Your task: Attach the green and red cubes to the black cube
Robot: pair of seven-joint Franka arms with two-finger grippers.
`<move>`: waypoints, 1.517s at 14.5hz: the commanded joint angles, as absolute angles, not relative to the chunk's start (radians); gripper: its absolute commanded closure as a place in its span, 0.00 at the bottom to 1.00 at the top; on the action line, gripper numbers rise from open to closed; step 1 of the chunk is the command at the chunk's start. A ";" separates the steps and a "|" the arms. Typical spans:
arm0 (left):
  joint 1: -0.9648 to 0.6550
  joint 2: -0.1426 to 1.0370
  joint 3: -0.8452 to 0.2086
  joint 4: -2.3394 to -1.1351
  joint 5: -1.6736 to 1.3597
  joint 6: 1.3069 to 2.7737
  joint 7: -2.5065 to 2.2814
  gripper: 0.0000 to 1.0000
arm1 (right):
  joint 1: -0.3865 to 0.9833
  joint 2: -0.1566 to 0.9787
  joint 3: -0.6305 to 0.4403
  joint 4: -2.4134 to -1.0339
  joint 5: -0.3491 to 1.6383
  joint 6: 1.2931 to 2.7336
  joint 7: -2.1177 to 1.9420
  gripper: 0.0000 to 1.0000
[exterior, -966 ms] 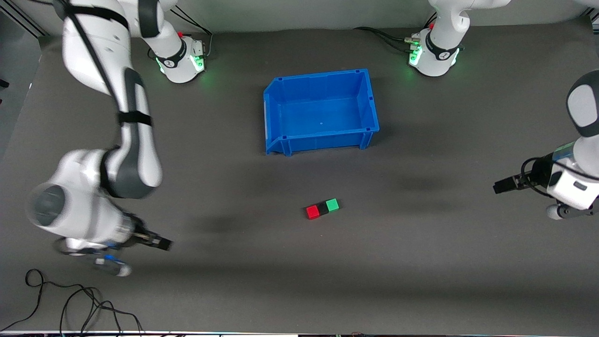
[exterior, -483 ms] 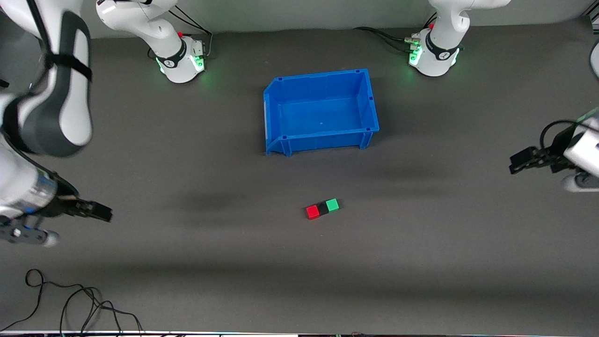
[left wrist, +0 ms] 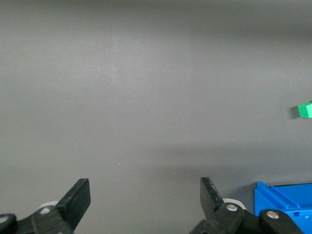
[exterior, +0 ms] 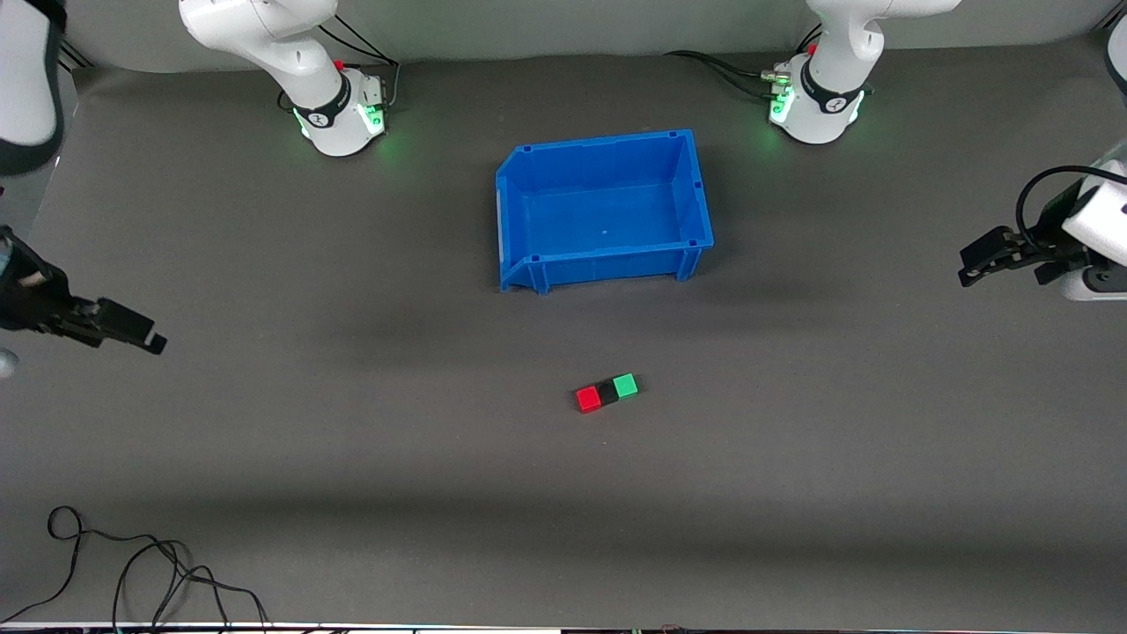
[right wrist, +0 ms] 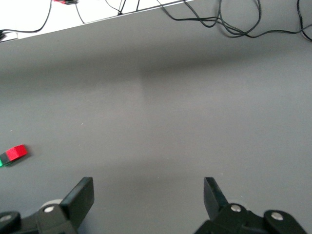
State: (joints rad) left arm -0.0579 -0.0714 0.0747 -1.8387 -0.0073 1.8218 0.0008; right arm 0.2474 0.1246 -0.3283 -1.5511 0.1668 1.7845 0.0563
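Cubes in a row on the grey mat [exterior: 792, 493]: the black cube [exterior: 607, 393] sits in the middle, the red cube [exterior: 588, 399] touching its face toward the right arm's end of the table and the green cube [exterior: 625, 385] touching its face toward the left arm's end. The row runs slightly askew, from about 8 o'clock at red to 2 o'clock at green. Bare mat surrounds the three blocks on every side.

At 12 o'clock from the row, farther from the front camera and well apart from it, stands a blue bin [exterior: 528, 176], its low cut-out wall facing the right arm's end of the table.

Both arms hang at the table's ends, well apart from the cubes. The right gripper [exterior: 132, 330] hovers over the mat's edge at roughly 9 o'clock from the row, its fingers [right wrist: 80, 197] spread wide with nothing between them. The left gripper [exterior: 982, 260] hovers over the mat at about 2 o'clock, its fingers [left wrist: 78, 197] likewise parted and holding nothing.

A loose black cable [exterior: 132, 572] lies coiled on the mat's near corner at 8 o'clock from the cubes.
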 commanded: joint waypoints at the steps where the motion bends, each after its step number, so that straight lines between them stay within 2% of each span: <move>1: -0.072 -0.100 0.072 -1.847 0.028 1.832 -0.003 0.00 | 0.140 0.081 -0.201 -1.589 0.135 1.796 -0.015 0.00; 5: -0.067 -0.071 0.072 -1.819 0.028 1.803 0.011 0.00 | -0.010 0.069 -0.011 -1.585 -0.009 1.766 -0.072 0.00; 6: -0.069 -0.055 0.072 -1.789 0.028 1.778 0.011 0.00 | -0.026 0.069 0.004 -1.583 -0.009 1.752 -0.072 0.00; 9: -0.067 0.015 0.072 -1.680 0.028 1.674 0.017 0.00 | -0.020 0.069 -0.002 -1.583 -0.012 1.746 -0.090 0.00; 11: -0.064 0.017 0.072 -1.683 0.025 1.699 0.017 0.03 | -0.029 0.069 -0.002 -1.582 -0.012 1.726 -0.091 0.00; 13: -0.061 0.017 0.072 -1.689 0.009 1.747 0.018 0.02 | -0.061 0.067 0.017 -1.580 -0.012 1.718 -0.091 0.00; 22: -0.058 0.003 0.075 -1.709 -0.015 1.746 0.061 0.00 | -0.057 0.063 0.021 -1.569 -0.012 1.675 -0.081 0.00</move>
